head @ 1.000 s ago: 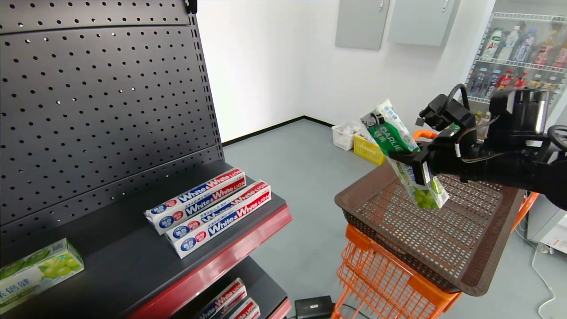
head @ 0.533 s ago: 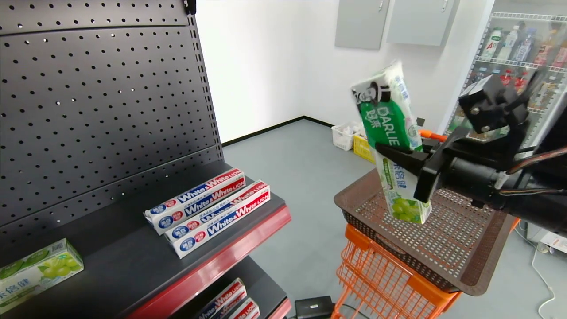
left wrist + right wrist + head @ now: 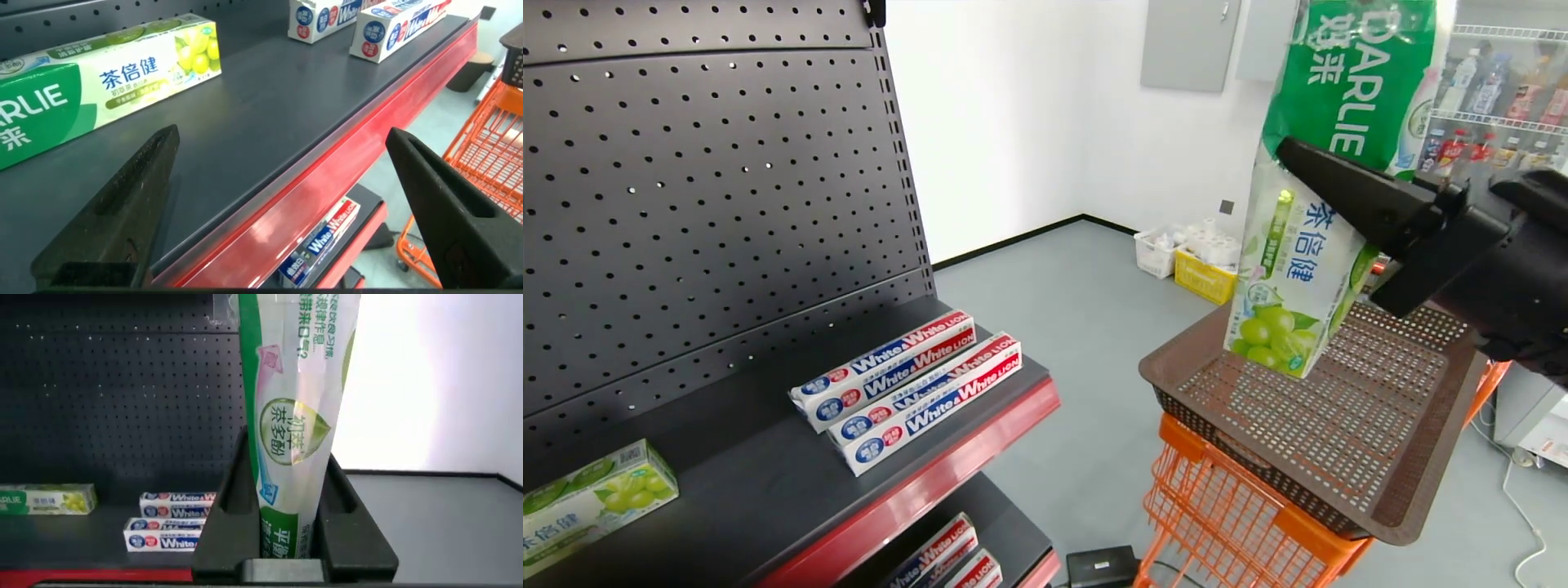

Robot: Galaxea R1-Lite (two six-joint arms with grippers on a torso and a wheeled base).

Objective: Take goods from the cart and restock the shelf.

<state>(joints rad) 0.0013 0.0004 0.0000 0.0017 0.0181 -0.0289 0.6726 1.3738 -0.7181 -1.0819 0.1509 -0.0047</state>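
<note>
Toothpaste box [image 3: 1307, 245]: green, upright, pinched in right gripper [image 3: 288, 510], above brown basket [image 3: 1307, 425] on the cart [image 3: 1225, 514].
Left gripper [image 3: 282, 204]: fingers spread, over the shelf [image 3: 743, 474] near its red front edge [image 3: 327, 155].
Open room: bare shelf between another green box [image 3: 592, 498] and two white boxes [image 3: 907, 384].

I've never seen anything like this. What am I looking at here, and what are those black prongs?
This is a two-armed robot restocking a shop. The wide picture comes from its head camera, the other two from cameras on its wrists. The black prongs are gripper fingers. The right gripper is shut on a green toothpaste box, held upright; behind it is the brown basket on the orange cart. The left gripper hangs open over the dark shelf, where a matching green box and two red-and-white boxes lie.
</note>
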